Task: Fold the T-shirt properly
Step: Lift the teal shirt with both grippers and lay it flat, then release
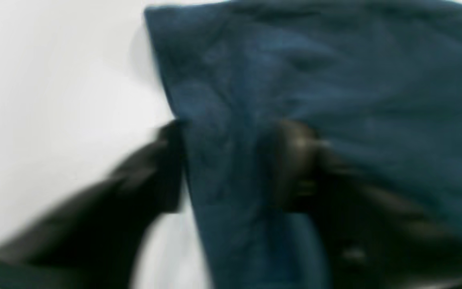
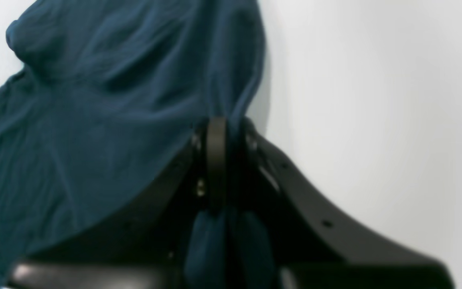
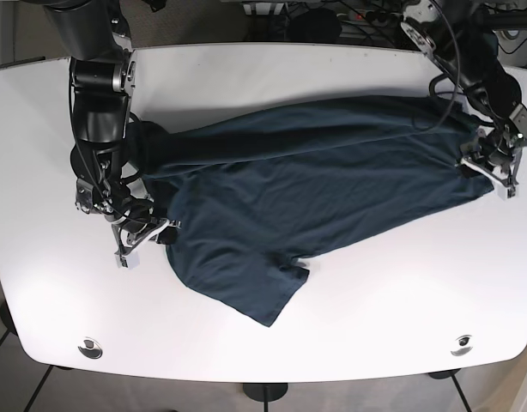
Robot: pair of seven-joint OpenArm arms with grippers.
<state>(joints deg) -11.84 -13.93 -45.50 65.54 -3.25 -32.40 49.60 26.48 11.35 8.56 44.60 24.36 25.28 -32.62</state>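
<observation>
A dark blue T-shirt (image 3: 315, 180) lies spread and wrinkled across the white table (image 3: 375, 318), with one sleeve pointing to the front. My right gripper (image 3: 152, 233) is at the shirt's left edge. In the right wrist view it (image 2: 231, 132) is shut on a pinch of the shirt (image 2: 94, 100), and cloth hangs between the fingers. My left gripper (image 3: 491, 176) is at the shirt's right edge. In the blurred left wrist view it (image 1: 231, 160) has its fingers (image 1: 171, 164) apart, with a band of the shirt (image 1: 335, 72) between them.
The table's right edge runs close beside my left gripper. Two round fittings (image 3: 90, 348) (image 3: 460, 345) sit near the front corners. Cables and gear (image 3: 332, 13) lie beyond the back edge. Bare white table (image 3: 246, 77) shows behind and in front of the shirt.
</observation>
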